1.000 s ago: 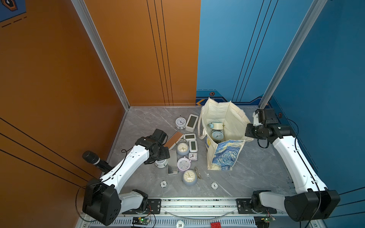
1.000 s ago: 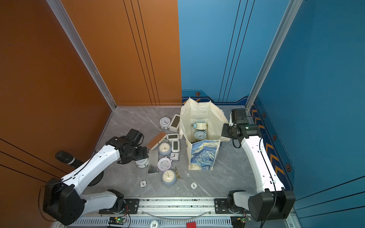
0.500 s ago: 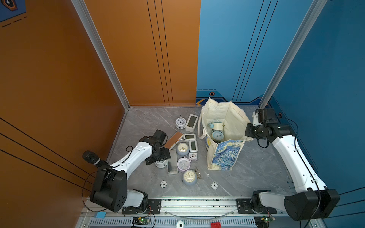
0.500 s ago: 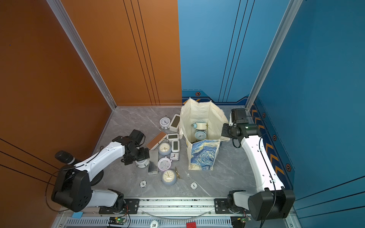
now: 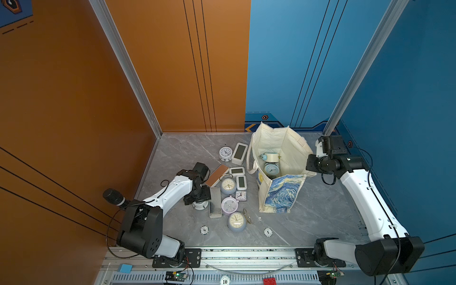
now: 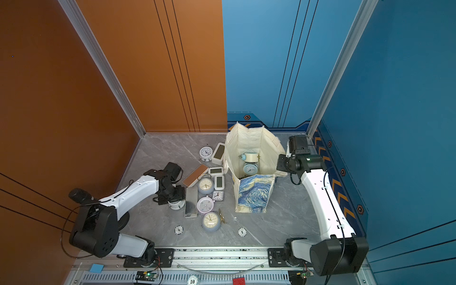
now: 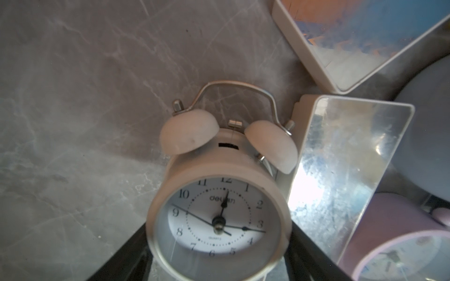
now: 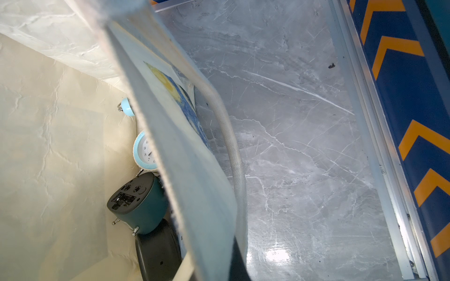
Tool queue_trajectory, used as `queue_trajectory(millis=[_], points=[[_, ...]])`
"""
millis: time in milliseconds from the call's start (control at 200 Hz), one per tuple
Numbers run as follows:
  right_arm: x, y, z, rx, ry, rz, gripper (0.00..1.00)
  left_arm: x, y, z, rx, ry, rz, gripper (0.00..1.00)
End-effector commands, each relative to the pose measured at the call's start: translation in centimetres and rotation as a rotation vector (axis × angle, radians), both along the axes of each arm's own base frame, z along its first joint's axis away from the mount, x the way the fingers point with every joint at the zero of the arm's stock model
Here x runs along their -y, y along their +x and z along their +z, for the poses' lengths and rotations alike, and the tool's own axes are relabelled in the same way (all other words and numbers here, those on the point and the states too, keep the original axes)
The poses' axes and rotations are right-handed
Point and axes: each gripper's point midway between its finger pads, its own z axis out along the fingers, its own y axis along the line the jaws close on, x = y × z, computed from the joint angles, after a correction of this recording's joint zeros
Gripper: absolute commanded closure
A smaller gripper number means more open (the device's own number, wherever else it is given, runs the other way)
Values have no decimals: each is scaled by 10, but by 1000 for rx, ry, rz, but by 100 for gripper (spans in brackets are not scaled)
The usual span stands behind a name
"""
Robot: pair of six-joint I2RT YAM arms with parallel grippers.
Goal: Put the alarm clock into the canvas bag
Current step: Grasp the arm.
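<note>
Surface: grey marbled tabletop [image 5: 320, 209], loose clocks [image 5: 229, 204] at centre.
Walls: orange panels [image 5: 74, 98] left, blue panels [image 5: 283, 61] right.
Bag: canvas bag [image 5: 281, 195] upright right of centre — right gripper [image 5: 309, 165] pinched shut on its rim.
Clock: white alarm clock [image 7: 219, 219] left of centre, left gripper [image 5: 197, 198] straddling it; grip unclear.

canvas bag [image 5: 292, 148]: you see matt, creased cream cloth.
alarm clock [image 7: 219, 214]: matt cream shell, shiny metal handle, glossy face cover.
tabletop [image 7: 73, 121]: your smooth, glossy grey marble-look surface.
flat clock [image 7: 345, 175]: scuffed mirror-bright front with a pale plastic edge.
</note>
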Motion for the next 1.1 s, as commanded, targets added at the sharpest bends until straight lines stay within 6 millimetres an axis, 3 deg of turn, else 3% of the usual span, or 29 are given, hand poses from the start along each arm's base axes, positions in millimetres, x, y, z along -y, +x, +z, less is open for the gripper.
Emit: queue_trajectory(millis=[0, 200, 460, 486, 786, 1096], points=[[-1, 2, 11, 46, -11, 12, 96, -3, 0, 3, 0, 4, -10, 31], [-1, 1, 12, 50, -11, 12, 95, 1, 10, 23, 71, -21, -26, 36], [-2, 0, 12, 52, -5, 13, 95, 7, 27, 79, 252, -81, -54, 47], [-2, 0, 12, 51, -4, 12, 96, 10, 35, 96, 300, -97, -61, 48], [-4, -3, 9, 47, -2, 15, 96, 45, 65, 198, 549, -218, -171, 53], [-4, -2, 8, 45, -10, 16, 95, 104, 89, 279, 721, -278, -321, 54]])
